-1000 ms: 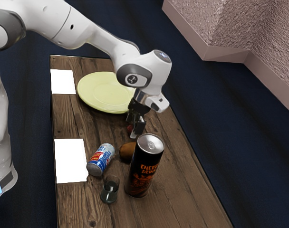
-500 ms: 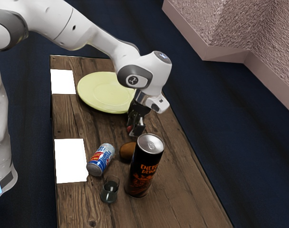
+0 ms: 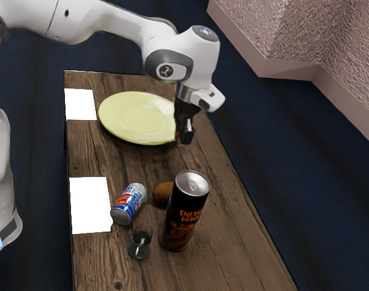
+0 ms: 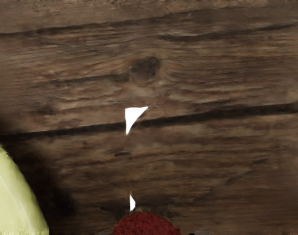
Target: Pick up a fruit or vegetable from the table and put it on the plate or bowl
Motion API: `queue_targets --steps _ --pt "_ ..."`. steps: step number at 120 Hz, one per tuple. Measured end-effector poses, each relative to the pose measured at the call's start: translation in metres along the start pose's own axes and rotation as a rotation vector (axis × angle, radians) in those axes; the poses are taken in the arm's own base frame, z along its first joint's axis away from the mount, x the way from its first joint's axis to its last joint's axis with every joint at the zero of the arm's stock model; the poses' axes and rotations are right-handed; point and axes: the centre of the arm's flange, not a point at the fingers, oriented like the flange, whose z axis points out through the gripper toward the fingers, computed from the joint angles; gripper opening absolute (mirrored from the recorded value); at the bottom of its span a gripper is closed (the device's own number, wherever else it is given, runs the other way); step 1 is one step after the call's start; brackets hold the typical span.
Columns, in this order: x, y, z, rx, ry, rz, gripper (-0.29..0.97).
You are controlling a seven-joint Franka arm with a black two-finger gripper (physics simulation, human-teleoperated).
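A wooden desk (image 3: 233, 242) is shown, with a pale yellow-green plate (image 3: 133, 116) laid near its far edge. A tall black drink can (image 3: 184, 212) and a kiwi (image 3: 162, 192) are seen mid-desk. A small red fruit (image 4: 145, 225) is pinched in the jaws, held above the desk just beside the plate's rim.

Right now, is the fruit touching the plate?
Apart. The wrist view shows bare table between the fruit and the plate.
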Motion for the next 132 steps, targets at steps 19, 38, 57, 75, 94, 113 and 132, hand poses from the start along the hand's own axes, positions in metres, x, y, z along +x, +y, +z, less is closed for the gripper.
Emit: queue_targets --steps 19,38,57,75,94,113,132 --pt "-0.008 -0.087 -0.013 0.022 -0.017 -0.119 0.14" --pt "-0.024 -0.149 -0.001 0.017 -0.062 -0.186 0.14" --pt "-0.036 -0.181 0.023 0.0 -0.118 -0.207 0.14" --pt "-0.045 -0.195 0.04 -0.021 -0.153 -0.206 0.34" --pt "-0.043 -0.191 0.038 -0.025 -0.15 -0.168 0.57" --pt "0.012 -0.092 -0.039 0.057 -0.015 0.043 0.65" --pt "0.042 0.036 -0.099 0.141 0.103 0.251 0.67"
